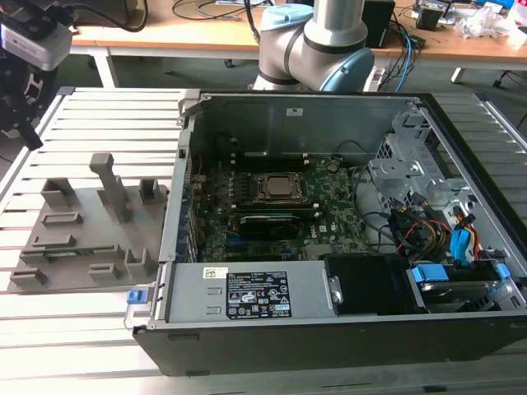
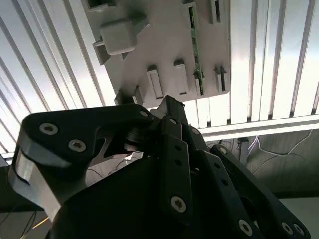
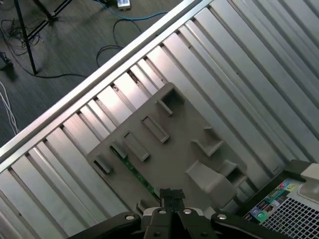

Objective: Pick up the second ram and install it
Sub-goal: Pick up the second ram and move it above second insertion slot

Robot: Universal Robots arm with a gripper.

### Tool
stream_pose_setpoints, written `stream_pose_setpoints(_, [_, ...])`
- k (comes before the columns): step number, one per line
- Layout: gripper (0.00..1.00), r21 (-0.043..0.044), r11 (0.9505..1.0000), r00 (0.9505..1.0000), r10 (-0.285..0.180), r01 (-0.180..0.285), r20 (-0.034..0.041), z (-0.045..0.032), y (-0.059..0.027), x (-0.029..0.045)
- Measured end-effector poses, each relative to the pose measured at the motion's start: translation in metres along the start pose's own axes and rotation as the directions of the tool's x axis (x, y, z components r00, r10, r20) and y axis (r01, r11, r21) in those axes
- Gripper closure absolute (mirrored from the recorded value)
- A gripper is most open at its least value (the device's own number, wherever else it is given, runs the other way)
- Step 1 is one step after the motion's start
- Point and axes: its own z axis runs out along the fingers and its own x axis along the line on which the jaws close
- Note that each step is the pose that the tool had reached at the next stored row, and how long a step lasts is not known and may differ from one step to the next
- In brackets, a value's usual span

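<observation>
Pickup not yet made: claw [image 3: 172, 195] hung closed and empty above the grey fixture plate [image 3: 177, 149] on the slatted table [image 3: 239, 59], while the second ram [image 3: 133, 172] lay ungrasped in that plate's slot, apart from the open computer case [image 1: 288, 111].

Fixture plate [image 1: 92, 247]: grey, flat on the slatted counter [image 1: 74, 321], below the jaws.
Computer case [image 1: 296, 111]: open, well apart from the jaws.
Motherboard [image 1: 329, 218]: green, inside the case.
</observation>
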Motion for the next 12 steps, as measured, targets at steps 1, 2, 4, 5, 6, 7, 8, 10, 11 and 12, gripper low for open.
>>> stream_pose_setpoints(1, [0.89,-0.0002,0.9999,0.9999,-0.011,0.011,-0.0004,0.0,0.0,0.0])
stream_pose_setpoints(2, [0.89,-0.0005,0.9998,0.9998,-0.021,0.021,-0.0009,0.0001,0.0,0.0])
stream_pose_setpoints(4, [0.89,-0.0013,0.9986,0.9986,-0.053,0.053,-0.0023,0.0,0.0,0.0])
stream_pose_setpoints(5, [0.89,-0.0015,0.9981,0.9981,-0.061,0.061,-0.0027,0.0,0.0,0.0])
stream_pose_setpoints(6, [0.89,-0.0017,0.9977,0.9977,-0.068,0.068,-0.0029,0.0,0.0,0.0])
stream_pose_setpoints(7, [0.89,-0.002,0.9967,0.9967,-0.081,0.081,-0.0035,0.0,0.0,0.0])
stream_pose_setpoints(8, [0.89,-0.0023,0.9958,0.9958,-0.092,0.092,-0.004,0.0,0.0,0.0])
stream_pose_setpoints(10, [0.89,-0.0027,0.9944,0.9944,-0.105,0.105,-0.0046,0.0,0.0,0.0])
stream_pose_setpoints(11, [0.89,-0.0031,0.9927,0.9927,-0.12,0.12,-0.0052,0.0,0.0,0.0])
stream_pose_setpoints(12, [0.89,-0.0033,0.9917,0.9917,-0.129,0.129,-0.0056,0.0,0.0,0.0])
